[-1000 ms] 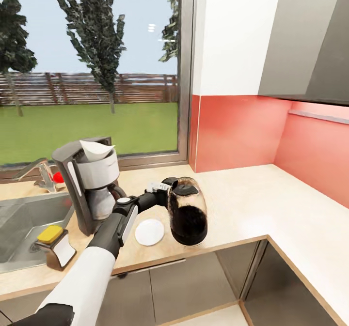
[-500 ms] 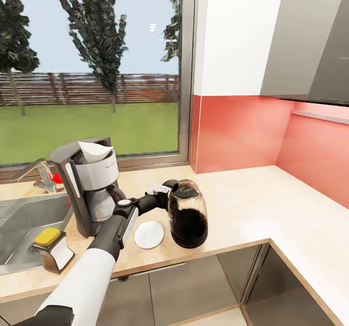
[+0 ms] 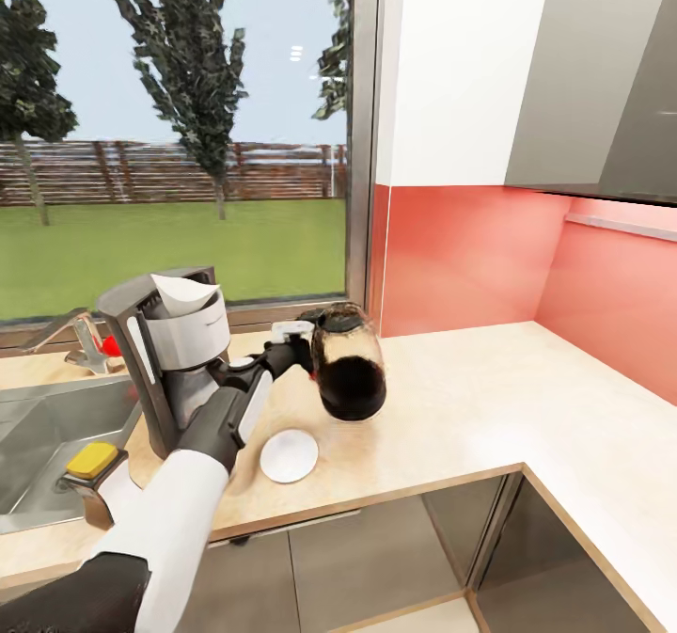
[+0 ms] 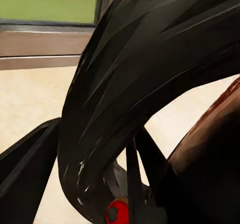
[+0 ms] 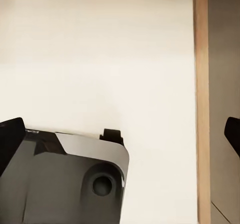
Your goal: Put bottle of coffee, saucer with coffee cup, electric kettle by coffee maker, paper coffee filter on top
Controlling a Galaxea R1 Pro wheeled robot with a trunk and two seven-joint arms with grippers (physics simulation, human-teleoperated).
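My left gripper point(image 3: 303, 345) is shut on the black handle of the electric kettle point(image 3: 348, 371), which hangs tilted just above the kitchen countertop point(image 3: 470, 417), right of the coffee maker point(image 3: 169, 370). The left wrist view is close on the kettle's handle point(image 4: 125, 84). A paper coffee filter point(image 3: 183, 289) sits on top of the coffee maker. The white saucer point(image 3: 289, 455) lies bare near the counter's front edge, in front of the kettle. The bottle of coffee point(image 3: 92, 468) stands by the sink, partly behind my left arm. My right gripper point(image 5: 121, 134) is open, hanging low. The coffee cup and kitchen shelf are out of view.
A steel sink point(image 3: 38, 445) with a faucet point(image 3: 83, 337) lies left of the coffee maker. A window is behind it, a red backsplash point(image 3: 461, 257) lines the corner, and dark wall cabinets point(image 3: 611, 87) hang at upper right. The counter wraps around to the right.
The kettle has risen off the counter and moved back toward the window and the coffee maker, still in my left gripper. The saucer, bottle and coffee maker have stayed put.
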